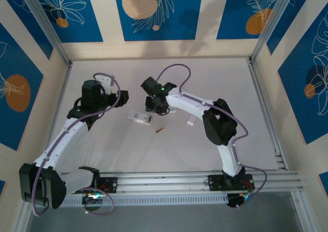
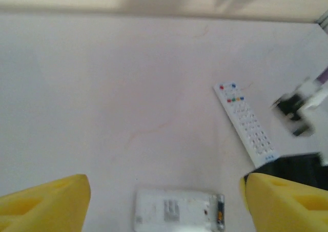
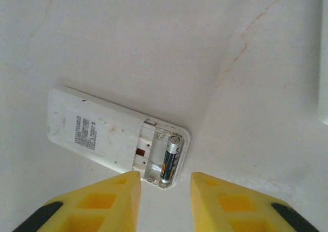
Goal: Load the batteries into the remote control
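Left jaws parted, empty; right jaws parted above remote (image 3: 97,132), one battery (image 3: 171,159) in its open compartment (image 3: 149,157).

no wording can be read anywhere. a printed label (image 3: 81,132) is seen on the back of the remote control (image 3: 115,140) and markings on the loaded battery (image 3: 171,157), but all are too blurred.

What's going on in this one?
A white rectangular plastic remote lies face down on the table, its battery bay uncovered. One dark silver-ended cylindrical battery sits in the bay; the slot beside it is empty. The right gripper hovers open by that end, and the left gripper is open nearby, both empty.
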You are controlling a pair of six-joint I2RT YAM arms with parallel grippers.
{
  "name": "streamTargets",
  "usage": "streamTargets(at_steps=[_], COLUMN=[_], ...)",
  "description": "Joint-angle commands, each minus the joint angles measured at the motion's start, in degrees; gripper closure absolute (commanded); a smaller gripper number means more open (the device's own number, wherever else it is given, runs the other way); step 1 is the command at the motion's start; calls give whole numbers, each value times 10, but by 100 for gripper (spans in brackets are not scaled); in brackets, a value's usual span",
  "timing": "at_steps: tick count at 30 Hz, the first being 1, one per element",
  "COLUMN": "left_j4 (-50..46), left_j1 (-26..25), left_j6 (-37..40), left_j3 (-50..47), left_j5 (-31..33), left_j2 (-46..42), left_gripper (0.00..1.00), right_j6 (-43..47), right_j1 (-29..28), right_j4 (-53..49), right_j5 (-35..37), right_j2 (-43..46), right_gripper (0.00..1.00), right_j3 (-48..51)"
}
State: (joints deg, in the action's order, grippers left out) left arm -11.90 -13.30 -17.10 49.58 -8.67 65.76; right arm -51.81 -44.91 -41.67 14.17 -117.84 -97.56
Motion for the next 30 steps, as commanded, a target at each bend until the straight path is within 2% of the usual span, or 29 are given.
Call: streamTargets(at_steps=[1,3,8,16,21,30], left_j4=[-36,-39,-64,-28,7,14], left_j1=[-7,-16,-39,-66,-70,-71], left_j6=[-202,-204,-236,-295,-309,-309], left_j3=[-57,-61,-37,-19,-21,-16], left_j5=[-24,-26,16,37,33,37], left_j2=[31,52,115,205,231,253], left_gripper=[27,28,35,35,39,43], right_j6=[15,19,19,16,18,20], right_j1=[14,19,21,22,23,23], right_j4=[4,6,16,21,19,22], right_j5=[-48,-65,-82,-96,-103,-108], right_j2=[9,4,-6,-26,-42,-58], right_gripper=[72,74,75,77,78,81], right_j3=[13,14,14,10,6,6])
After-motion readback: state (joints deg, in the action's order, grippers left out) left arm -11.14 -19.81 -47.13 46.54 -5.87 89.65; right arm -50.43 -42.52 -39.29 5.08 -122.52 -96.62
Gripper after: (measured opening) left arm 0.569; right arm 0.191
